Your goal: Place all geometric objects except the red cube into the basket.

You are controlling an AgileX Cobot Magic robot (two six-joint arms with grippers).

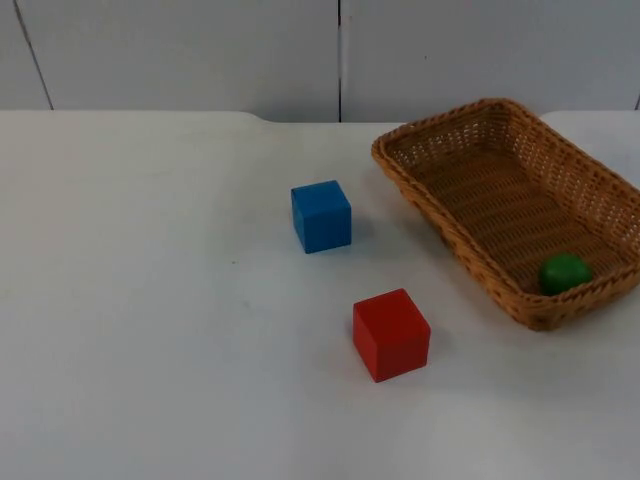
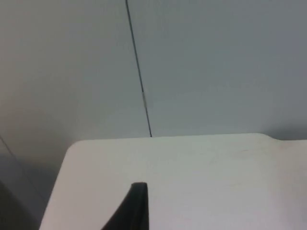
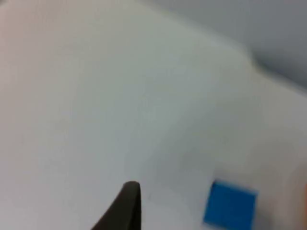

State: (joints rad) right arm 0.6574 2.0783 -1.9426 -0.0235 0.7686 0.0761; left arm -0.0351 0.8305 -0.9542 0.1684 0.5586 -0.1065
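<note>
The blue cube [image 1: 321, 215] is sitting on the white surface [image 1: 150, 300] just left of the wicker basket [image 1: 455, 238], and the red cube [image 1: 391, 334] is lying nearer, apart from both. The green ball [image 1: 564, 272] is resting inside the basket at its near end. My left pincer [image 2: 136, 206] is waiting well back from the surface's far edge, facing the grey wall [image 2: 216, 62], my right pincer [image 3: 125, 206] is hanging above the surface near the blue cube [image 3: 230, 204], and I cannot tell whether either is clenched or released.
</note>
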